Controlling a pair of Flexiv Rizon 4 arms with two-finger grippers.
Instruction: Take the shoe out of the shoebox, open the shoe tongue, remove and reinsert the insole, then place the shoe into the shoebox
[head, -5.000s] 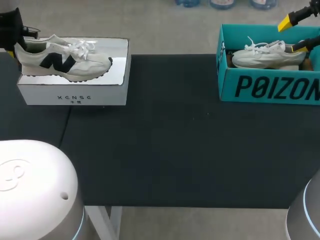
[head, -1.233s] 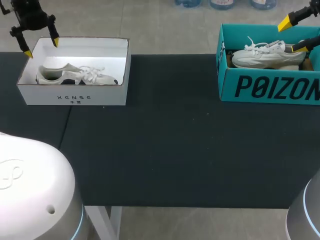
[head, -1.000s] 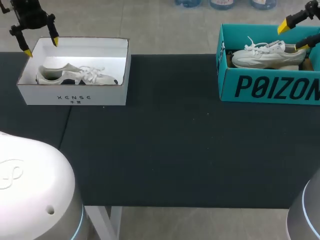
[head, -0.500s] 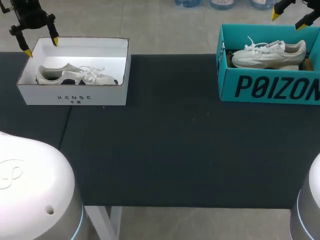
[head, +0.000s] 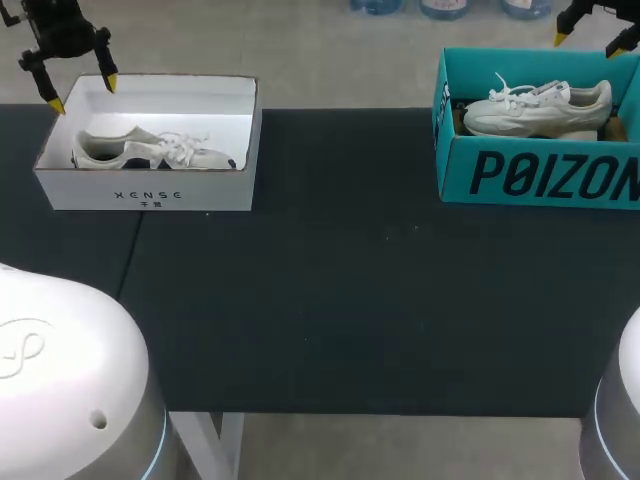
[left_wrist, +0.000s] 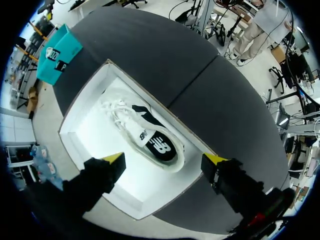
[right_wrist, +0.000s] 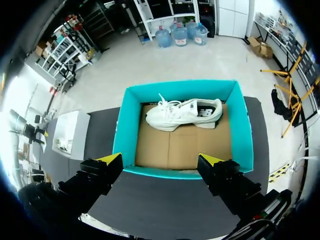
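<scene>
**Teal shoebox and white shoebox each hold a shoe, both grippers wide open and empty**

Head view: the teal shoebox (head: 540, 175) stands at the far right corner of the black table (head: 350, 300). A white shoe (head: 535, 107) lies inside it on its sole, toe toward the box's left wall. The right gripper (head: 586, 44) hangs above the teal shoebox's far rim, fingers spread, touching nothing. Well apart from the teal shoebox, across the table to its left, is the white shoebox (head: 150, 190) with a cream shoe (head: 150, 152) in it. The left gripper (head: 85, 93) is also far to the teal shoebox's left, fingers spread and empty.

Left wrist view: the left gripper (left_wrist: 165, 159) is wide open with nothing between its fingers. The cream shoe (left_wrist: 150, 140) with a black logo lies below it in the white shoebox (left_wrist: 85, 145). The teal shoebox (left_wrist: 60, 52) shows small, far ahead.

Right wrist view: the right gripper (right_wrist: 160, 159) is spread wide, holding nothing, over the teal shoebox's near wall (right_wrist: 125, 130). The white shoe (right_wrist: 182, 114) lies on the brown cardboard floor against the teal shoebox's far wall.
</scene>
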